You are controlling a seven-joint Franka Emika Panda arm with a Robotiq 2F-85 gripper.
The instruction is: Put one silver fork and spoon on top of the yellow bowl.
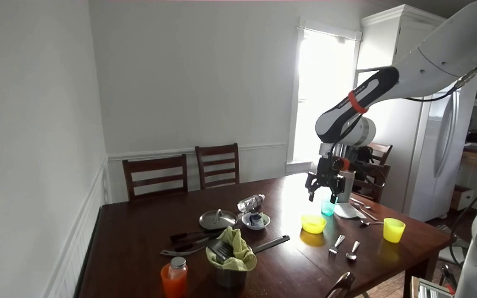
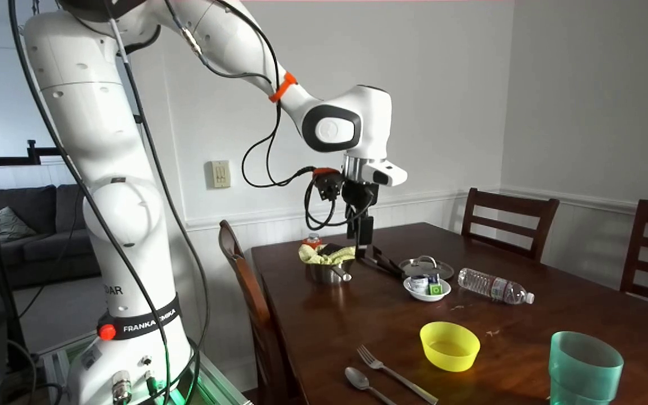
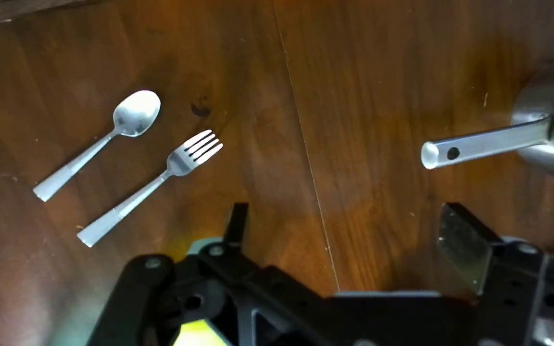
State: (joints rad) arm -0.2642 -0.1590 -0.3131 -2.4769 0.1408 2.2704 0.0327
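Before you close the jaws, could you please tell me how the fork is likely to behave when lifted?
The fork looks like metal, so probably stiff. Its shiny, smooth-looking handle may slip. Lying low on the table, it could be awkward to grip.

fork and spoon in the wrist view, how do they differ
The fork ends in four tines; the spoon ends in an oval head. In the wrist view, the fork looks longer than the spoon. The fork lies nearer the yellow bowl than the spoon does, as both exterior views show. Both are silver and lie on the brown table, handles pointing roughly the same way.
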